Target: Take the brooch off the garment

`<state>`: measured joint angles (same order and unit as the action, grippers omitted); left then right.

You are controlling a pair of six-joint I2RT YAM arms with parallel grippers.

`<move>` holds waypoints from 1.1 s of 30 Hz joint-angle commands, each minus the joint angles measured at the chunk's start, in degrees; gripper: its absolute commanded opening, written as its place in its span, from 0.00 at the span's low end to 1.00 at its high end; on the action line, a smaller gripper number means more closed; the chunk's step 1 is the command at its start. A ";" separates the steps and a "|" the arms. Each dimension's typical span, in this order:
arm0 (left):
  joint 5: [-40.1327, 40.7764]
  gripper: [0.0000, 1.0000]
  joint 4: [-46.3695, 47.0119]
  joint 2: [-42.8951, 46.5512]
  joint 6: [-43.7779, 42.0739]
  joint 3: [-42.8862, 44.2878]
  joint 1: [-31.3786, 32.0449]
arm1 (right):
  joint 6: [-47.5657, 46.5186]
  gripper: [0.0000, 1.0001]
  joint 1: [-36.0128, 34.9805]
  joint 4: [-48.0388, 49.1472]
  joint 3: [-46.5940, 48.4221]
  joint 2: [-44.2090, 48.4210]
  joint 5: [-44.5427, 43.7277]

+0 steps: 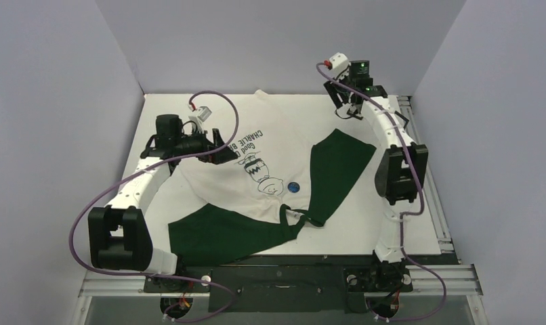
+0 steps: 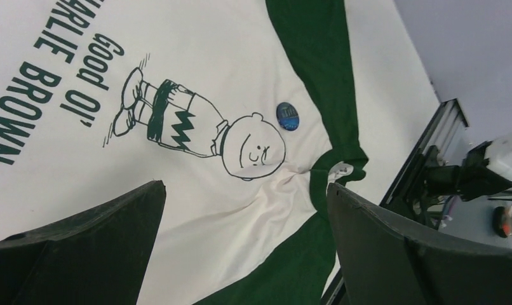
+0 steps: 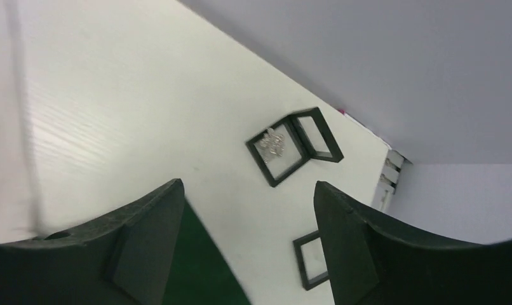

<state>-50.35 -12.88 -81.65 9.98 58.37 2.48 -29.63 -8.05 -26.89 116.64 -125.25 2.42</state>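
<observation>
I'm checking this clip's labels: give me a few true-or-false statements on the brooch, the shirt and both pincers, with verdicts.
1. The round blue brooch sits on the white T-shirt with dark green sleeves, beside the cartoon head. True.
2. The left pincer is shut on the brooch. False: it is open, holds nothing and is apart from the brooch.
3. The right pincer is open. True.
4. The brooch is pinned to a green sleeve. False: it is on white cloth.
5. A black square frame on the white table holds a silvery piece. True.
</observation>
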 commanded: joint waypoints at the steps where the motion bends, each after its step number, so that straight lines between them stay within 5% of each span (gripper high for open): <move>1: 10.59 0.96 -4.72 -0.73 -9.01 3.39 6.35 | 15.65 0.71 -0.88 -3.31 -7.83 13.69 13.40; 6: 4.73 0.96 -0.81 -4.44 -5.10 2.88 10.61 | 23.88 0.67 -2.19 -5.18 -22.99 22.48 24.13; 11: -1.05 0.97 19.37 -7.74 7.61 -2.31 14.82 | 32.24 0.58 -4.56 -2.36 -35.58 28.29 32.18; 21: -1.39 0.51 48.80 -20.97 33.31 -5.74 22.59 | 41.59 0.33 -8.76 9.98 -52.24 29.26 33.99; 33: 3.98 0.38 55.74 -35.51 41.12 -1.59 27.12 | 48.85 0.22 -8.62 19.93 -57.49 23.12 32.11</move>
<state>-48.62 36.56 -114.85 48.10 53.78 28.62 16.34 -16.91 -13.17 60.38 -101.08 34.85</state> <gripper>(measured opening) 0.394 0.233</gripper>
